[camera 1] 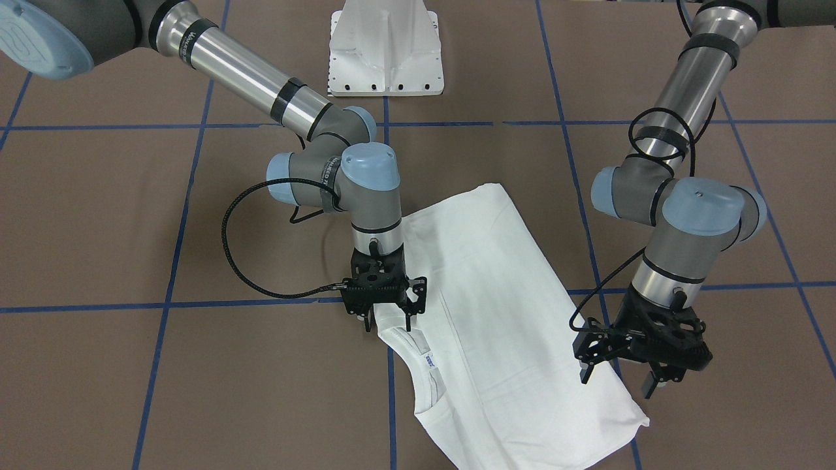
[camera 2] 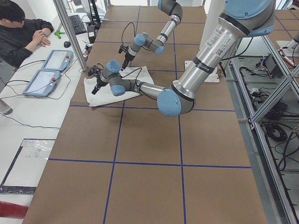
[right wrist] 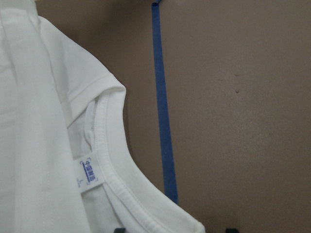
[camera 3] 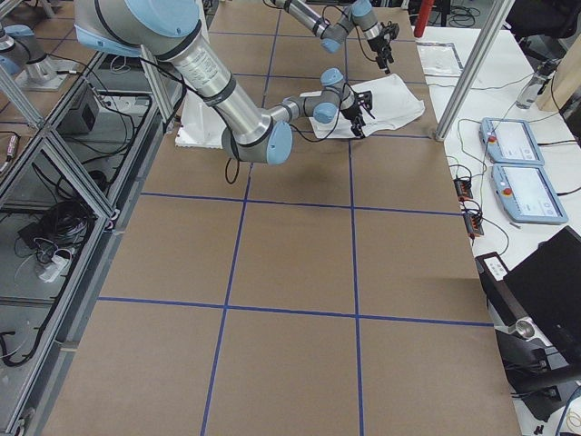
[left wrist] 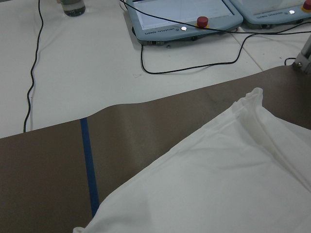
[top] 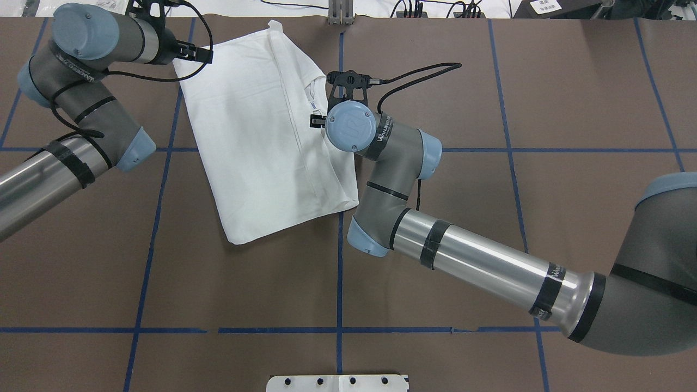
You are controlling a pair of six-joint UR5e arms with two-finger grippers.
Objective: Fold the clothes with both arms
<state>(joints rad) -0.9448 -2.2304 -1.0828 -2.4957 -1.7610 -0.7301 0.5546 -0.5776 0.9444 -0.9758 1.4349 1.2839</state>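
Right gripper (camera 1: 388, 320): 1. Two black fingertips (right wrist: 232, 230) at the bottom edge of the wrist view, set wide apart. Nothing is pinched between them. They point down at a slant over the collar (right wrist: 116, 184) of the shirt (camera 1: 496, 313).

Collar: 1, ribbed and round, lying flat on the shirt's edge nearest the right gripper.

Label (right wrist: 88, 170): 1, small and white with blue print, just inside the collar.

Left gripper (camera 1: 617, 378): 1. Fingers spread wide and holding nothing. It hangs at the shirt's opposite long edge, near the shoulder corner. Its own wrist view shows no fingers, only cloth and table.

Shirt: 1, white, folded lengthwise into a long panel. It lies flat and askew on the table (camera 1: 130, 215), between the two grippers, on the side far from the robot.

Arms: 2. The right arm (camera 1: 261, 72) is bent at the elbow above the shirt's edge. The left arm (camera 1: 692, 85) reaches down beside the other edge.

Tape (right wrist: 163, 121): blue lines in a grid on the brown table, one running just beside the collar.

Base (camera 1: 385, 52): 1, white metal, well apart from the shirt.

Tablets (left wrist: 187, 17): 2, on the white bench beyond the table.

Person (camera 2: 18, 32): 1, seated at that bench
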